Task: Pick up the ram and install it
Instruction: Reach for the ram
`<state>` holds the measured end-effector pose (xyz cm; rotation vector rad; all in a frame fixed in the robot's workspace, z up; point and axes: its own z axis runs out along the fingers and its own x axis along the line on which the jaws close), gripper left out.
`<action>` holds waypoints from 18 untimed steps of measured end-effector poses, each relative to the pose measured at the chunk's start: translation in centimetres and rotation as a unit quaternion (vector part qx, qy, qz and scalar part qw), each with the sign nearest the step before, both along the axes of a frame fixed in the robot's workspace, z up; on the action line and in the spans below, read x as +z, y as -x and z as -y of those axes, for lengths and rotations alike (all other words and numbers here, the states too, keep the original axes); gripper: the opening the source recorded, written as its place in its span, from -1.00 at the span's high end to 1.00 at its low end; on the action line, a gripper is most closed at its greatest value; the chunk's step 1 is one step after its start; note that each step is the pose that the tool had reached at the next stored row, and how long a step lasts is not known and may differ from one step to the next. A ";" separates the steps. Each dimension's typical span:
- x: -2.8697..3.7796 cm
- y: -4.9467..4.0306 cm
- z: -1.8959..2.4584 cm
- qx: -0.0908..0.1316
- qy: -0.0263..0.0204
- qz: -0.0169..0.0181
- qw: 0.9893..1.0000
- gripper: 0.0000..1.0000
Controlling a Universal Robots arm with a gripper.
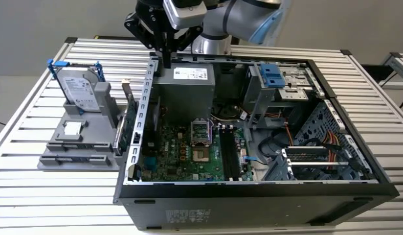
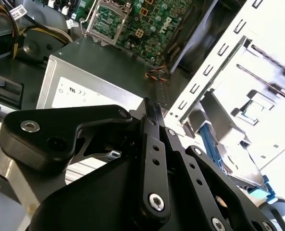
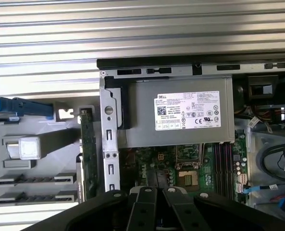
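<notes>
- In the exterior view, my gripper [image 1: 167, 58] hangs over the far corner of the case [image 1: 254, 205], on the exterior view's left. My fingers are squeezed together on nothing. I think the ram is still in the rack.
- Right under it are the case's side wall and the grey power box [image 1: 185, 85]. If I go down here, the ram could bump them and snap or slip out.
- The black slots [image 1: 231, 149] are nearer and more to the exterior view's right, beside the socket [image 1: 199, 131]. If I later come in crooked, the ram could jam or bend.
- In the second wrist view, my fingers [image 2: 154, 154] sit tight side by side, with nothing between them.
- In the first wrist view, the green card [image 3: 87, 144] and the drive [image 3: 22, 107] sit in the rack [image 3: 36, 166], outside the case. A wide swing could hit them.
</notes>
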<state>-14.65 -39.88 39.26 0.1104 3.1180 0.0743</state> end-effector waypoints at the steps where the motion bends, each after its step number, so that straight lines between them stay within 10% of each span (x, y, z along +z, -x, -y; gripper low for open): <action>1: 0.00 0.07 0.00 0.000 0.000 0.000 1.000 1.00; 18: 0.00 1.24 0.00 0.000 0.000 -0.001 1.000 1.00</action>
